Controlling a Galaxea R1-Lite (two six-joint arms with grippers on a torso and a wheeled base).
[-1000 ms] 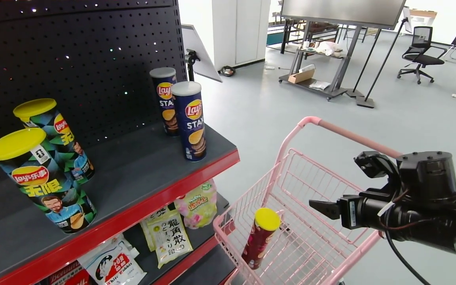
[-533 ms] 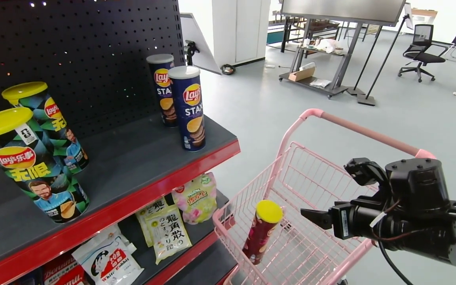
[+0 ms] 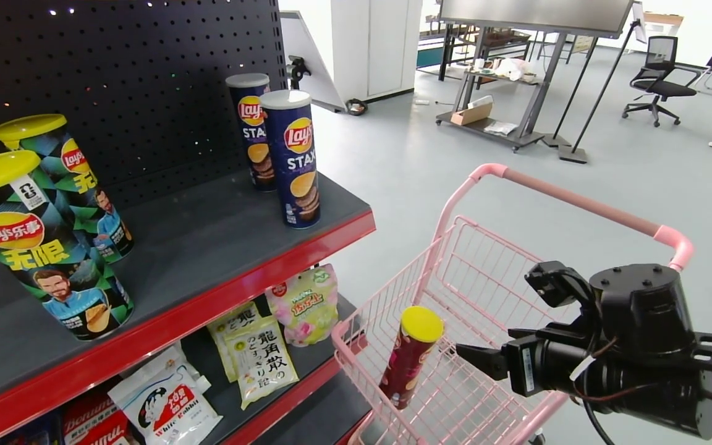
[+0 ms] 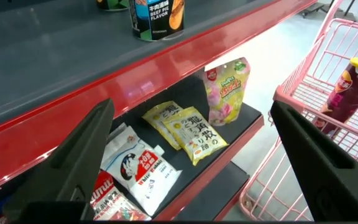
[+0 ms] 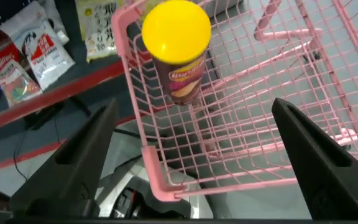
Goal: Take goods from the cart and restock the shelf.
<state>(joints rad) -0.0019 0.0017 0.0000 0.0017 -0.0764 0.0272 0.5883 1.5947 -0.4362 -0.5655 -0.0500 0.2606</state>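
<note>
In the cart [image 3: 393, 290], at its corner nearest the shelf [image 3: 207, 247], the can [image 3: 410, 358] leans against the wire, at 9 o'clock from my right gripper [image 3: 495, 312]. Its jaws stand wide, empty. The left gripper [image 4: 190, 124] is likewise wide, facing the shelf. I judge this the approach to the pick. Next I must straddle the can below its lid, clear of the wire, then close.

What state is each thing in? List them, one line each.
Cart: holds one can.
Maroon can: in the cart, tilted, yellow lid on.
Blue cans: upright on top shelf, lids on.
Green cans: upright on top shelf, lids on.
Right pincer: open, empty, over the cart.
Left pincer: open, empty.
</note>
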